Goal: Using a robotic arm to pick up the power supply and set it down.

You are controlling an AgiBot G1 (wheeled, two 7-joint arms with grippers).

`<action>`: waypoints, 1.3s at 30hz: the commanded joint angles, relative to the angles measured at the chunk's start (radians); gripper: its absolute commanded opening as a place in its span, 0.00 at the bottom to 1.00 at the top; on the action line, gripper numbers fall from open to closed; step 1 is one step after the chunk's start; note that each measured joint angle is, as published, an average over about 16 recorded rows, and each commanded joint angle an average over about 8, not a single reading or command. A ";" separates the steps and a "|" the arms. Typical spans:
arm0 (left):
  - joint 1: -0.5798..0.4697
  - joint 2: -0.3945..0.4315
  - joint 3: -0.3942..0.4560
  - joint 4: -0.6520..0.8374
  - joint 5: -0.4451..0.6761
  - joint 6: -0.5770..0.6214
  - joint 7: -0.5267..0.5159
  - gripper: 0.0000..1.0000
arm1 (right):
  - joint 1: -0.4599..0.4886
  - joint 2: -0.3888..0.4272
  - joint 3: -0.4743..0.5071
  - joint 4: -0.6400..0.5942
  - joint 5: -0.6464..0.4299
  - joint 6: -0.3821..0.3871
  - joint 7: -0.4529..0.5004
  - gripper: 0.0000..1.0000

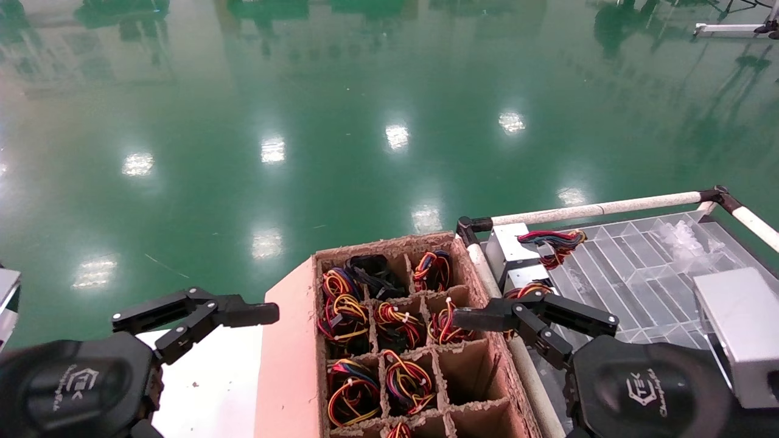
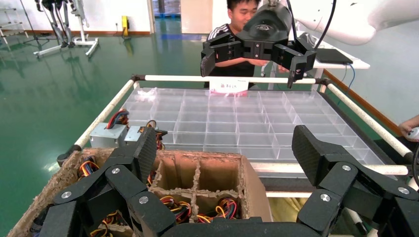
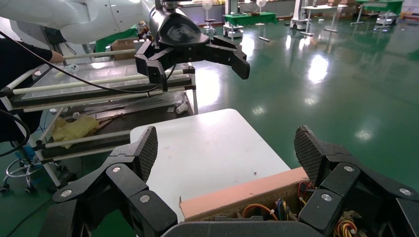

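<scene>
Two silver-grey power supplies (image 1: 508, 246) (image 1: 524, 277) with red, yellow and black wire bundles lie at the near-left corner of the clear divided tray (image 1: 639, 267); they also show in the left wrist view as power supplies (image 2: 105, 134) (image 2: 131, 134). More wire bundles (image 1: 344, 310) fill compartments of the brown cardboard box (image 1: 462, 389). My right gripper (image 1: 481, 319) hangs open over the box's right edge, just in front of the nearer power supply, holding nothing. My left gripper (image 1: 243, 313) is open and empty above the white table (image 1: 213, 377), left of the box.
White tubes (image 1: 596, 210) frame the tray cart. A grey box (image 1: 742, 328) sits on my right wrist. A person (image 2: 237, 15) sits behind the cart, and a hand (image 2: 410, 129) shows at its side. Green floor (image 1: 365, 121) lies beyond.
</scene>
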 commanded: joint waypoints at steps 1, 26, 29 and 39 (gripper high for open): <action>0.000 0.000 0.000 0.000 0.000 0.000 0.000 0.28 | 0.000 0.000 0.000 0.000 0.000 0.000 0.000 1.00; 0.000 0.000 0.000 0.000 0.000 0.000 0.000 0.00 | 0.000 0.000 0.000 0.000 0.000 0.000 0.000 1.00; 0.000 0.000 0.000 0.000 0.000 0.000 0.000 0.00 | 0.000 0.000 0.000 0.000 0.000 0.000 0.000 1.00; 0.000 0.000 0.000 0.000 0.000 0.000 0.000 0.00 | 0.000 0.000 0.000 0.000 0.000 0.000 0.000 1.00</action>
